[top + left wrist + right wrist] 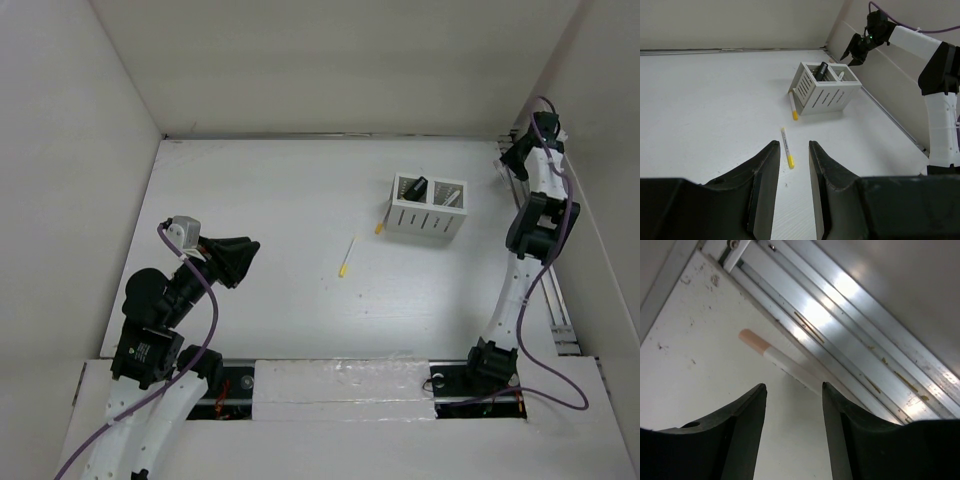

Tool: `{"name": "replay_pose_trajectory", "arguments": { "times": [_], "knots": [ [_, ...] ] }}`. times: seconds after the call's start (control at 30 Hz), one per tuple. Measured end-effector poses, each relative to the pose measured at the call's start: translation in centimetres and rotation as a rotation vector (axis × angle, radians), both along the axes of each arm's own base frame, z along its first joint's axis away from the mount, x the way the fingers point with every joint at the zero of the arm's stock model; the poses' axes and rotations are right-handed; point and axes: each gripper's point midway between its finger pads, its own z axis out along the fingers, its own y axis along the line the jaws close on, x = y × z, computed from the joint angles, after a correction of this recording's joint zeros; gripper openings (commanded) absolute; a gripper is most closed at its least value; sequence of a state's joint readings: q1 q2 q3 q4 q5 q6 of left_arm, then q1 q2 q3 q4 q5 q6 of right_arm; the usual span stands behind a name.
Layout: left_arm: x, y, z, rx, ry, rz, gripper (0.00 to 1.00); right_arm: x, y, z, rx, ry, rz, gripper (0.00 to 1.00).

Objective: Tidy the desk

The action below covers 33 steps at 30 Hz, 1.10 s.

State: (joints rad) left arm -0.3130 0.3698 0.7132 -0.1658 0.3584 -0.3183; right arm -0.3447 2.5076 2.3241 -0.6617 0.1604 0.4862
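Note:
The desk (270,200) is a wide white tabletop. A white pen with a yellow cap (346,258) lies near its middle. In the left wrist view this pen (787,146) lies just ahead of my left gripper (791,145), which is open and empty; from above the left gripper (245,265) is left of the pen. My right gripper (510,162) is at the far right edge, open and empty (793,386). It hangs over a white pen with a peach cap (775,356) that lies against the metal rail (850,325).
A white slotted two-compartment pen holder (428,208) stands right of centre with a black item (415,187) in it. A second yellow-tipped pen (793,106) lies against its left side. White walls (80,150) enclose the desk. The rail (560,300) runs along the right edge.

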Motion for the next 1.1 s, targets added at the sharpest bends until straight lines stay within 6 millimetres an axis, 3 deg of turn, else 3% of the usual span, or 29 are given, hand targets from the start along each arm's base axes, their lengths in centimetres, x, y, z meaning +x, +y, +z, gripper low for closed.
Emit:
{"name": "replay_pose_trajectory", "arguments": {
  "times": [0.1,0.27,0.43,0.77,1.1],
  "knots": [
    [0.0,0.0,0.0,0.000,0.000,0.000,0.26,-0.1,-0.9,0.4,0.001,-0.011,-0.016,0.54],
    [0.0,0.0,0.0,0.000,0.000,0.000,0.26,-0.5,-1.6,-0.6,0.012,0.017,-0.028,0.54],
    [0.0,0.0,0.0,0.000,0.000,0.000,0.26,-0.6,-0.8,-2.0,0.051,0.041,-0.003,0.53],
    [-0.2,0.1,0.2,-0.003,-0.011,-0.001,0.26,-0.1,0.4,-1.8,0.101,0.018,0.048,0.53],
    [-0.8,0.0,0.7,-0.010,-0.032,-0.013,0.26,0.8,2.0,-1.6,0.116,0.012,0.096,0.61]
  ]
}}
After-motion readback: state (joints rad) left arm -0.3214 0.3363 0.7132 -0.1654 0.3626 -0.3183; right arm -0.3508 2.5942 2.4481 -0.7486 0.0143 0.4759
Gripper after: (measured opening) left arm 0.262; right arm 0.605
